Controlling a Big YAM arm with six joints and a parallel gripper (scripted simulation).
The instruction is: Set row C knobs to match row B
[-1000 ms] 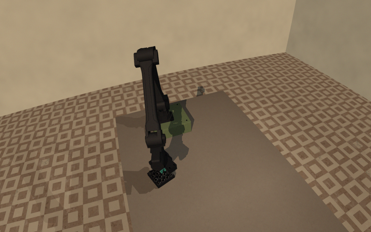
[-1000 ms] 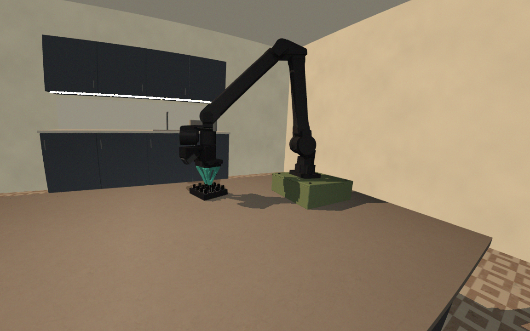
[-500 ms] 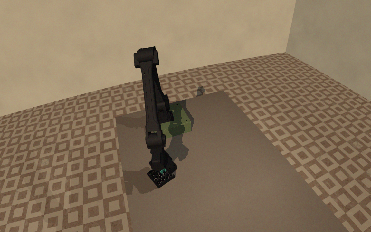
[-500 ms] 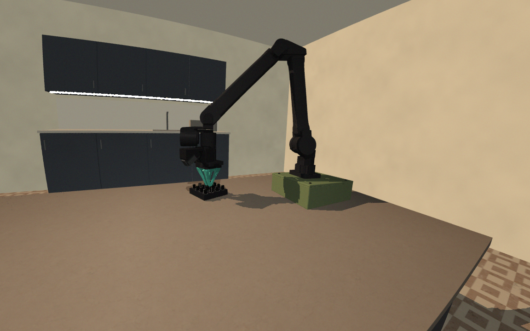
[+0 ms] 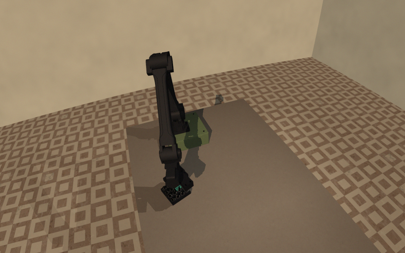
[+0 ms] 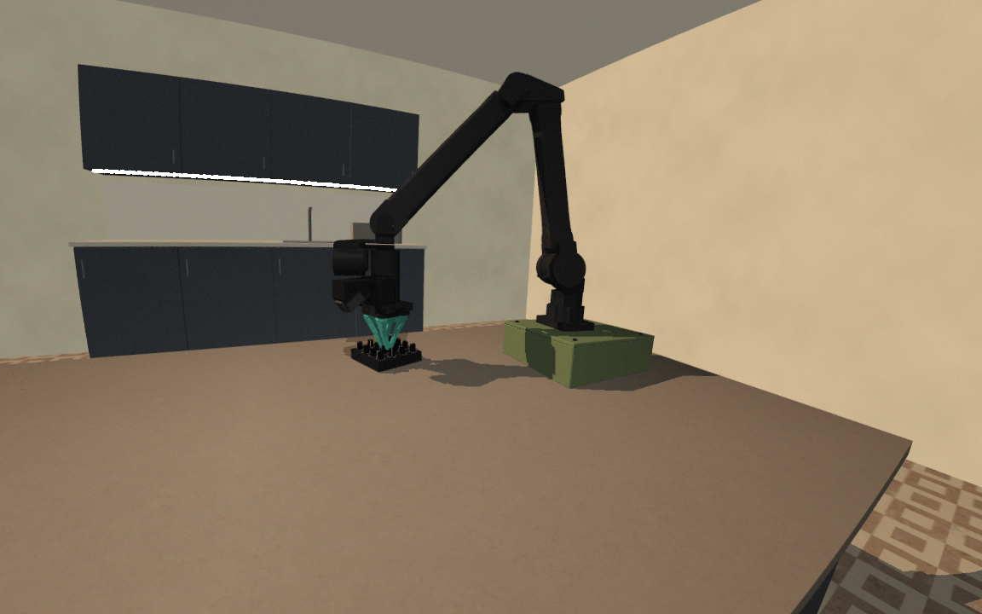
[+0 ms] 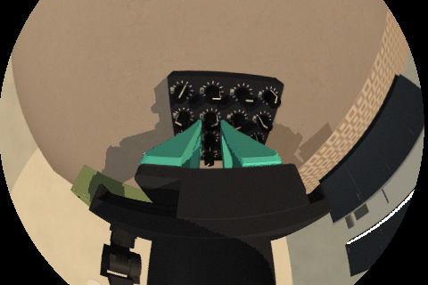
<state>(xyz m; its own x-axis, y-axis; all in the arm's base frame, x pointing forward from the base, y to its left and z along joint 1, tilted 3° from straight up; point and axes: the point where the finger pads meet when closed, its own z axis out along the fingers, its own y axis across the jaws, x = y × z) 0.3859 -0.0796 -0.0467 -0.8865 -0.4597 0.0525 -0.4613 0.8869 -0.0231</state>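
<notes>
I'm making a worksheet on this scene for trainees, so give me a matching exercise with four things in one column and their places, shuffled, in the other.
Things
1. knob box
2. green block
3. wall cabinets
4. faucet

Places
A. above the lit strip
B. on the table, below the claw
C. rising from the counter
D. under the arm's base

Right pairs: 1-B, 2-D, 3-A, 4-C

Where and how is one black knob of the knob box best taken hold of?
Best grip is probably low on the upright knob's opposite sides, with the green fingers coming straight down from above: each knob stands up from the knob box, with neighbours around.
</notes>
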